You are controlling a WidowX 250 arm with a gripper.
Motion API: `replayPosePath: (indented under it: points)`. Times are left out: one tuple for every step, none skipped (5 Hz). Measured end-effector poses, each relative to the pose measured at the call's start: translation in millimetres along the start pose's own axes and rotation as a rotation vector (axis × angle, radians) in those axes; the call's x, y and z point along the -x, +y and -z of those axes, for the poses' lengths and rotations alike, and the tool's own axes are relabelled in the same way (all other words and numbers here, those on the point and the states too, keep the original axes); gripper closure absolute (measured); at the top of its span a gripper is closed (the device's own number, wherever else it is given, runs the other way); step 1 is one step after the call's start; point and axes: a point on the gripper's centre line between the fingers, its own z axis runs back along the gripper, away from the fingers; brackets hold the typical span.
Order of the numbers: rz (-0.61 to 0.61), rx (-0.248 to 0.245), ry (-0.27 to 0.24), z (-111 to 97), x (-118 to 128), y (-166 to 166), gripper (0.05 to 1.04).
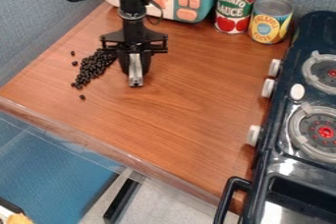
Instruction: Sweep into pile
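In the camera view, the gripper [136,73] pinches a narrow silvery tool [136,76], its long axis pointing down toward the counter's front edge. Just beside, on the left of the view, the black beans [94,67] lie in a slanting band. The wooden counter [197,105] stretches right to the stove [263,156].

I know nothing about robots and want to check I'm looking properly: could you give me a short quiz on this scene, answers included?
1. As the camera sees it, where are most of the dark beans?
a) left of the gripper
b) right of it
c) on the stove
2. True or false: every bean lies in one heap, with no strays.
3. How many cans stand on the wooden counter?
Key: 1 a; 2 false; 3 two.
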Motion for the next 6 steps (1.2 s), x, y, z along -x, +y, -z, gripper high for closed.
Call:
replayPosePath:
  points:
    - [-0.07,0.015,0.027,-5,4,13,0.698]
    - [-0.105,0.026,0.014,-16,5,21,0.698]
    - [-0.123,0.028,0.007,-14,6,30,0.698]
    - [-0.102,0.041,-0.004,-13,4,28,0.698]
    - [-0.04,0.058,-0.026,-23,3,7,0.698]
    - [0.002,0.081,-0.061,-37,-2,-20,0.698]
